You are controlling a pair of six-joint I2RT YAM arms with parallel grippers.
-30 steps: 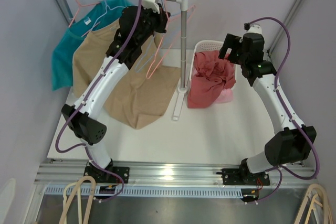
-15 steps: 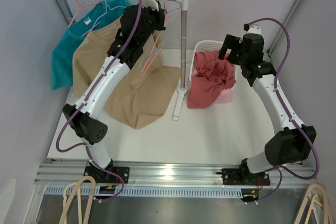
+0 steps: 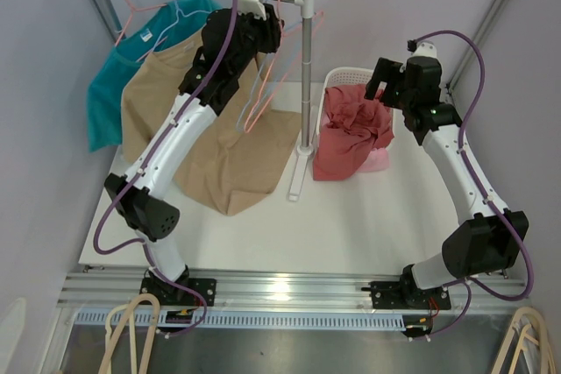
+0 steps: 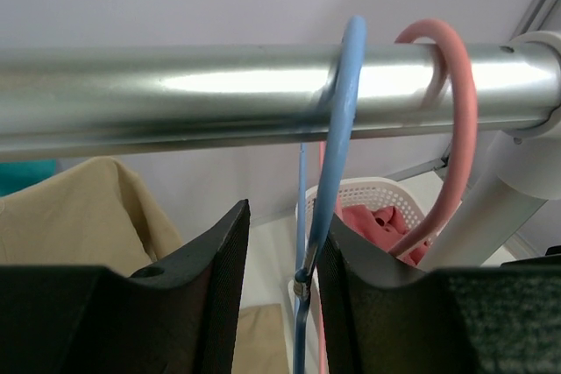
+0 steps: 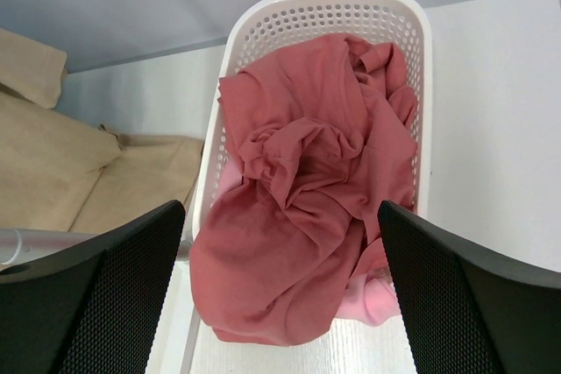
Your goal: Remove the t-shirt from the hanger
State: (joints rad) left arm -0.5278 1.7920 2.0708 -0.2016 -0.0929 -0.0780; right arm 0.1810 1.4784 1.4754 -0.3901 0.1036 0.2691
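Left wrist view: my left jaws stand parted around the blue hanger (image 4: 330, 172) — loose, I think, since the rail (image 4: 175, 85) carries it; right jaws gape empty above the basket (image 5: 324, 6).

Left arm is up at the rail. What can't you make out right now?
- Left gripper: top view, hidden under the left arm.
- Blue hanger: left wrist view, body cut off by the bottom edge; contact with the gripper unclear.
- Tan shirt: top view, part behind the left arm.
- Basket: contents under the red shirt hidden, both views.
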